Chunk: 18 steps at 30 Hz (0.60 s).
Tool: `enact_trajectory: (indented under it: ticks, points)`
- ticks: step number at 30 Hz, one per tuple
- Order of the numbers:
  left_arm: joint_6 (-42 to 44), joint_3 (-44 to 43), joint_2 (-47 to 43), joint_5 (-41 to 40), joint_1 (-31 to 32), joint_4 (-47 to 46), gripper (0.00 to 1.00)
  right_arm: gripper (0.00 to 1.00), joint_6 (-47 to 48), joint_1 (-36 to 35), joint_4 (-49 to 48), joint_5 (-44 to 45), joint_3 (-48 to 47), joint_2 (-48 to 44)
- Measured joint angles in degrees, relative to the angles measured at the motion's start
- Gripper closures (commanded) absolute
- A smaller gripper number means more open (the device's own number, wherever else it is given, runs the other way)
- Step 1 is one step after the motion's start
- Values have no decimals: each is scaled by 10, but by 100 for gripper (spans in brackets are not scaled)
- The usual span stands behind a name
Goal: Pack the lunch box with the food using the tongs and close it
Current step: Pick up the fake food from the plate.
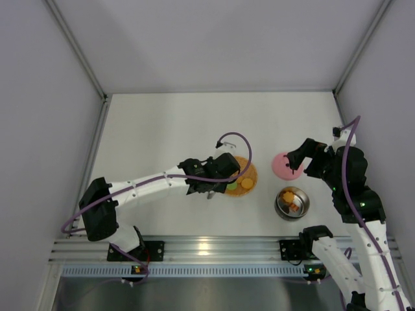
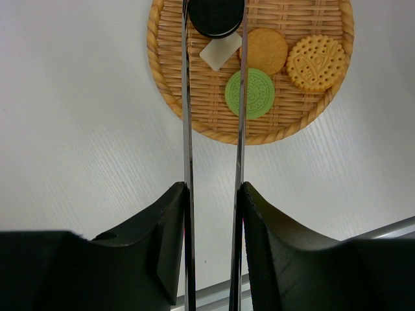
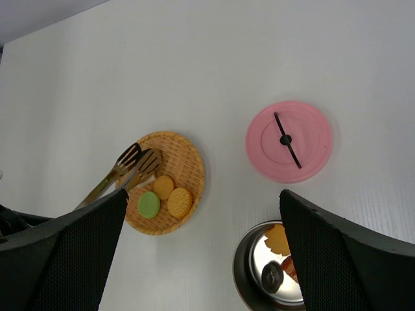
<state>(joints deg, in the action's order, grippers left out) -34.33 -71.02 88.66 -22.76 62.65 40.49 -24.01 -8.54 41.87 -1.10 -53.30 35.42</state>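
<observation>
While L end effector (image 2: 213, 191) grips tongs (image 2: 187, 129), dark biscuit (image 2: 217, 18) part-cropped — L wrist cam.

table (image 1: 162, 129): white, matte | walls (image 1: 39, 97): plain grey | near edge: metal rail (image 1: 207, 247)

The tongs (image 2: 187, 129) are mirror-polished metal, mat (image 2: 170, 78) is rough woven wicker, lunch box (image 1: 279, 202) shiny steel, pink lid (image 3: 308, 129) smooth matt plastic.

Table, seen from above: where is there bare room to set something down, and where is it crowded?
Free: the far half of the table, between the back wall and the woven mat and pink lid; also the left side, beyond the left arm. Crowded: the lid, steel bowl and right arm at the right; tongs over the mat.
</observation>
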Motion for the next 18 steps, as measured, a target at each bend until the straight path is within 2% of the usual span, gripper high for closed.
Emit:
enact_trajectory:
  ticks: [9,18]
  points:
    - [6,-5,0,-4,0,2,68,1,0,0,0,0,0,0]
    - [19,-51,-4,-13,20,3,68,0,0,0,0,0,0,0]
